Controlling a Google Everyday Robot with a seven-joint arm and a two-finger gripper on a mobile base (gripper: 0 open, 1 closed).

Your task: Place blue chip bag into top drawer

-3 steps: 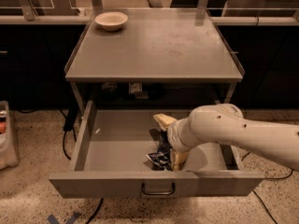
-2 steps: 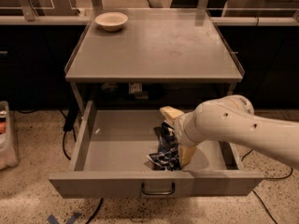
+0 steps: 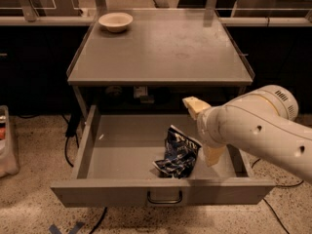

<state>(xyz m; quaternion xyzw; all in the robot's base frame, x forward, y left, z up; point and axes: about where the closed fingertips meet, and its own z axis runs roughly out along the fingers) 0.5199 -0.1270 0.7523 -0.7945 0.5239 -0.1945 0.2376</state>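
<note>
The blue chip bag point(image 3: 176, 153) lies crumpled on the floor of the open top drawer point(image 3: 102, 193), right of its middle and near the front panel with the curved handle point(image 3: 165, 198). My gripper point(image 3: 199, 132) hangs over the right part of the drawer, just right of the bag and a little above it. Its cream fingers point(image 3: 194, 105) are spread wide, and nothing is between them. The white arm reaches in from the right and hides the drawer's right rear corner.
A white bowl point(image 3: 115, 21) stands at the back left of the grey tabletop point(image 3: 161, 48) above the drawer. A pale container point(image 3: 7, 140) stands on the floor at the left. Cables run under the table, and blue tape point(image 3: 63, 227) marks the floor in front.
The gripper has drawn up and to the right. The bag still lies in the drawer.
</note>
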